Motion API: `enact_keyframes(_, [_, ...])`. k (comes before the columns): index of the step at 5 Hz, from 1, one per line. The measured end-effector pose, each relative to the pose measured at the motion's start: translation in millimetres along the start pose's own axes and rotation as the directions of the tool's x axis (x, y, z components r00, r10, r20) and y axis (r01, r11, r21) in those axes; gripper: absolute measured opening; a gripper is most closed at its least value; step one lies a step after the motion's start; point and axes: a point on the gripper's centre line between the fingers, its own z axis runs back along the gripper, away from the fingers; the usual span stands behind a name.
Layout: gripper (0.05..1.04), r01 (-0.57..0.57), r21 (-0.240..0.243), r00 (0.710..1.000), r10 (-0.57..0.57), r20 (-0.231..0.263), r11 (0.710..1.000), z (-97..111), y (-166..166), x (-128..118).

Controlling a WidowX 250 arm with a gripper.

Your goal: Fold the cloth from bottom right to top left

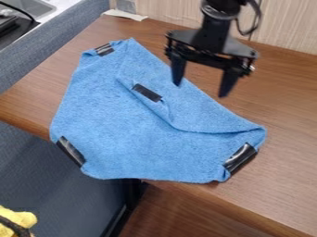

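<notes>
- The blue cloth lies on the wooden table, from left to centre of the frame; its flap is folded inward.
- The folded edge, which is long, runs from upper left to lower right.
- The gripper is at upper right, fingers wide apart, holding nothing.
- From it, the black-taped bottom right corner lies downward and slightly right; I judge this is the corner to grasp.
- At upper left is a metal sink; whether the black object is inside, I cannot tell.

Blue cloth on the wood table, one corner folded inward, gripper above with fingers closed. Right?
No, the camera view shows the gripper with its fingers spread apart, not closed. The rest stands: blue cloth on the wood table, one corner folded inward, gripper above.
</notes>
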Motion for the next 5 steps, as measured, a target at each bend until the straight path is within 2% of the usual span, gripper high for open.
enact_keyframes(1, [1.0, 0.094, -0.022, 0.995, -0.094, -0.017, 0.995, -5, -26, -21])
enact_keyframes(2, [1.0, 0.16, -0.03, 0.987, -0.16, -0.005, 0.987, -6, -47, -37])
enact_keyframes(3, [1.0, 0.196, -0.048, 0.98, -0.197, -0.01, 0.979, -11, -56, -47])
enact_keyframes(4, [1.0, 0.234, -0.048, 0.971, -0.235, -0.031, 0.971, -28, -61, -58])
enact_keyframes(5, [1.0, 0.241, -0.046, 0.969, -0.243, -0.038, 0.969, -36, -62, -58])
